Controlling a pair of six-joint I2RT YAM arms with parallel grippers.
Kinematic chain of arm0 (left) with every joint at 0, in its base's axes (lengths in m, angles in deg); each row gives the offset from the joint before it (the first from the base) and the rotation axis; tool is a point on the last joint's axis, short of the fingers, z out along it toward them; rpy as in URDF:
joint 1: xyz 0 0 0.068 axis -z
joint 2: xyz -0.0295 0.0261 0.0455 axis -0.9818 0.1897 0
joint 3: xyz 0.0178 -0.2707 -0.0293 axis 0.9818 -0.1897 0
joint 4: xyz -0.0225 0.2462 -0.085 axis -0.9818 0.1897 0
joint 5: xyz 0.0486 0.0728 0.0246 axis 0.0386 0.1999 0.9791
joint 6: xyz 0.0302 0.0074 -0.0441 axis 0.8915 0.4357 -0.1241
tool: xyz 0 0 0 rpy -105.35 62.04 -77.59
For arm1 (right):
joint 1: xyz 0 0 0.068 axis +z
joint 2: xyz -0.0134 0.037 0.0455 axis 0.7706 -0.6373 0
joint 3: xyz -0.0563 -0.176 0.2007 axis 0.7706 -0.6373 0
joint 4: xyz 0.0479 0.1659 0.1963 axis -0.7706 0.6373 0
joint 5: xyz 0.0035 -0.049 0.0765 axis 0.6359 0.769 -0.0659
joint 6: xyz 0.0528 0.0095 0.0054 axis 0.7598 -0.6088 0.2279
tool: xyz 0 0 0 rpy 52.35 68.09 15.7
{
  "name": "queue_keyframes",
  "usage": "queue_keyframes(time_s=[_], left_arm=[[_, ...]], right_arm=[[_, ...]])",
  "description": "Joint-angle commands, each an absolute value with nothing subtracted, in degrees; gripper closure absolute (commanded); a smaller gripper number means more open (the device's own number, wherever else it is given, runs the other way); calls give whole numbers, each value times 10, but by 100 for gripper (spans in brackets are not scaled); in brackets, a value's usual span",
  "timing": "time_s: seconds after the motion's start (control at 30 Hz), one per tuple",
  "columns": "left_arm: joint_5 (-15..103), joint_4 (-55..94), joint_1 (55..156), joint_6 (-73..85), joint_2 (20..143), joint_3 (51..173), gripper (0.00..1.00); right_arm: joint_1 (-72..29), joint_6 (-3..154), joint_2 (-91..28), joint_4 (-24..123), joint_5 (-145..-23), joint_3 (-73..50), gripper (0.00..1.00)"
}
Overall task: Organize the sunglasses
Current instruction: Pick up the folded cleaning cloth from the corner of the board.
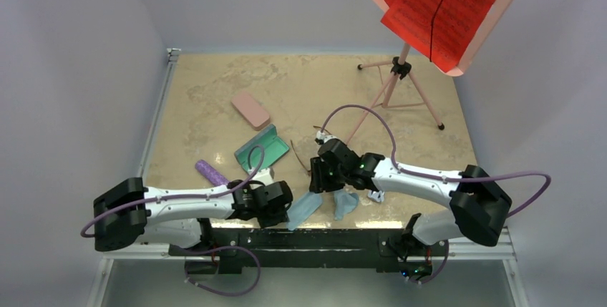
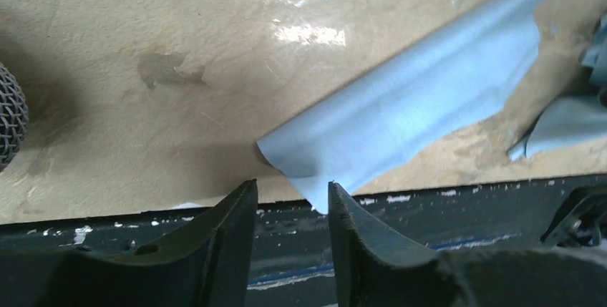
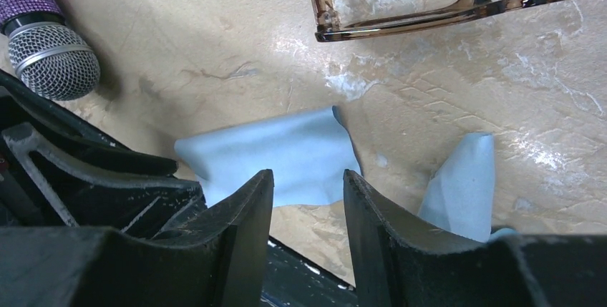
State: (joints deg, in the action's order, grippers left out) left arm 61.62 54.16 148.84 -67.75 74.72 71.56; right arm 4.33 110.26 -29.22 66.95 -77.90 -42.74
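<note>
The brown sunglasses (image 3: pixel 429 15) lie on the table at the top of the right wrist view; in the top view a thin brown arm (image 1: pixel 298 157) shows left of my right gripper. The white sunglasses do not show clearly in any view. My left gripper (image 1: pixel 285 208) is open and empty, its tips (image 2: pixel 292 189) at the near corner of a light blue cloth (image 2: pixel 422 103). My right gripper (image 1: pixel 322 182) is open and empty, its tips (image 3: pixel 308 178) just above the same cloth (image 3: pixel 286 151), near the table's front edge.
A second light blue cloth (image 1: pixel 345 203) lies crumpled to the right. An open teal case (image 1: pixel 261 148), a pink case (image 1: pixel 250 110) and a purple microphone (image 1: pixel 211 172) lie left of centre. A music stand (image 1: pixel 401 71) with a red sheet stands at the back right.
</note>
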Motion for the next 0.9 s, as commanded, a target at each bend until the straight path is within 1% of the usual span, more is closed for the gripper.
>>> queue_keyframes(time_s=[0.0, 0.27, 0.47, 0.57, 0.73, 0.87], left_arm=[[651, 527, 1488, -758, 769, 722, 58], [670, 556, 1497, -805, 819, 746, 75], [680, 562, 1500, -810, 854, 765, 88], [686, 576, 1500, -814, 855, 762, 100], [703, 618, 1499, -812, 823, 752, 100], [714, 647, 1499, -815, 787, 739, 100]], right_arm=[[45, 1102, -283, 651, -762, -438, 55], [45, 1110, -267, 644, -753, -451, 55], [45, 1104, -264, 641, -756, -454, 55], [45, 1087, -273, 635, -766, -452, 57], [52, 1075, -319, 652, -783, -425, 61], [72, 1084, -363, 692, -754, -388, 64]])
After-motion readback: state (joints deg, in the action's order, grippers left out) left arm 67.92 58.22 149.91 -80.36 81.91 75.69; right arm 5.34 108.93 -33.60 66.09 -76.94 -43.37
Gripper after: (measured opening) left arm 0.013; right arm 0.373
